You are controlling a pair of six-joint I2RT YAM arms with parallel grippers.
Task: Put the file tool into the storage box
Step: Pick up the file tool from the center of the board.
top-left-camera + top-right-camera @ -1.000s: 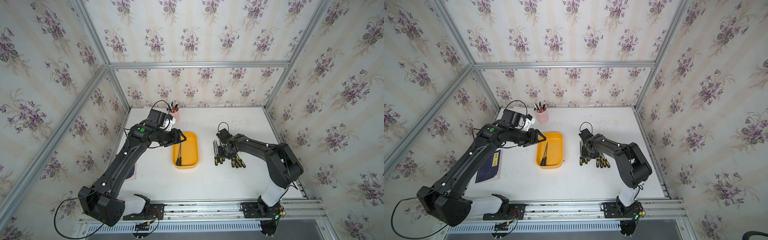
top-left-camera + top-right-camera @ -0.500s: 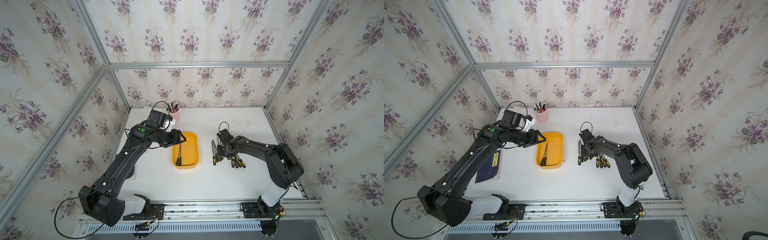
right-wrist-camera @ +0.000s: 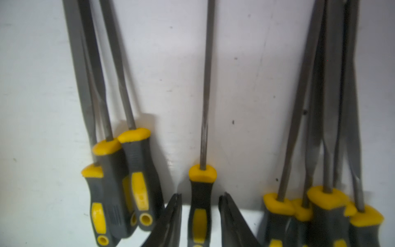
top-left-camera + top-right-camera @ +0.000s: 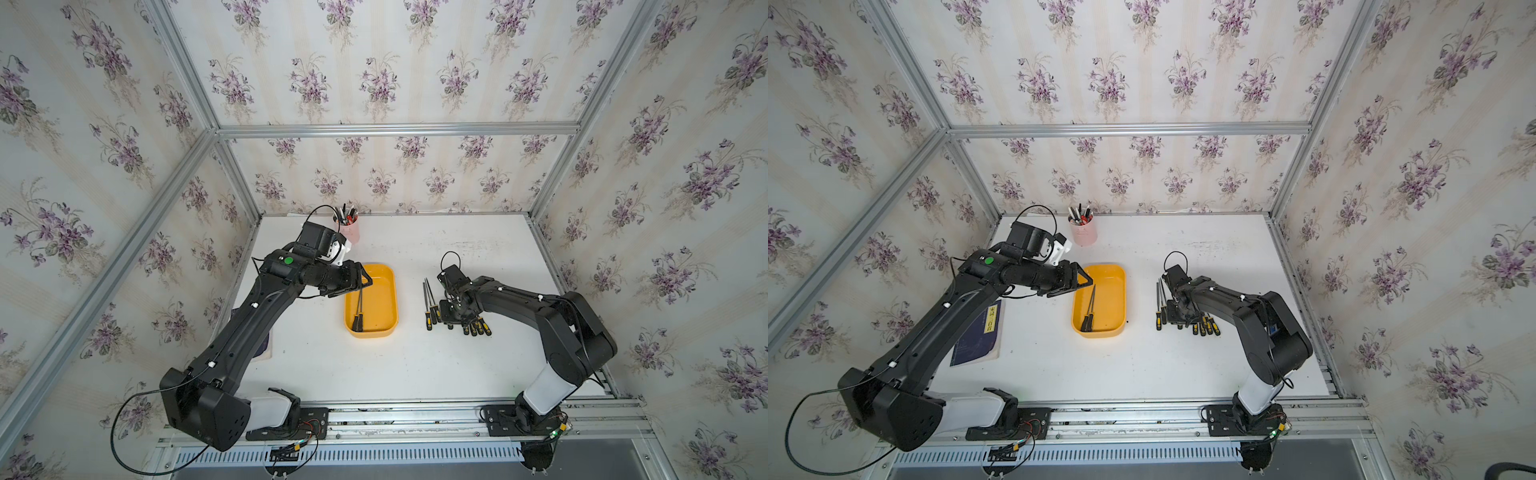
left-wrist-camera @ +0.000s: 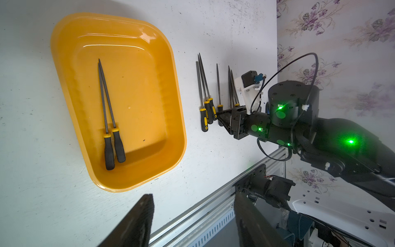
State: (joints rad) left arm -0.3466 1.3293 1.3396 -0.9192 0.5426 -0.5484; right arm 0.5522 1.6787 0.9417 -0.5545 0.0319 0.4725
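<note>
File tool [image 3: 201,186] — inside half-open right hand [image 3: 200,195]

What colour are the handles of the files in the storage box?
Black with a yellow collar at the shaft; left wrist view shows the files best.

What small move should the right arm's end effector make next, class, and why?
Probably close the right end effector on the lone black-and-yellow-handled steel file. Its jaws stand open either side of that handle, a gap on each side, and the file lies apart from its neighbours. Two files already lie in the shallow yellow-orange plastic tray; this one looks next.
</note>
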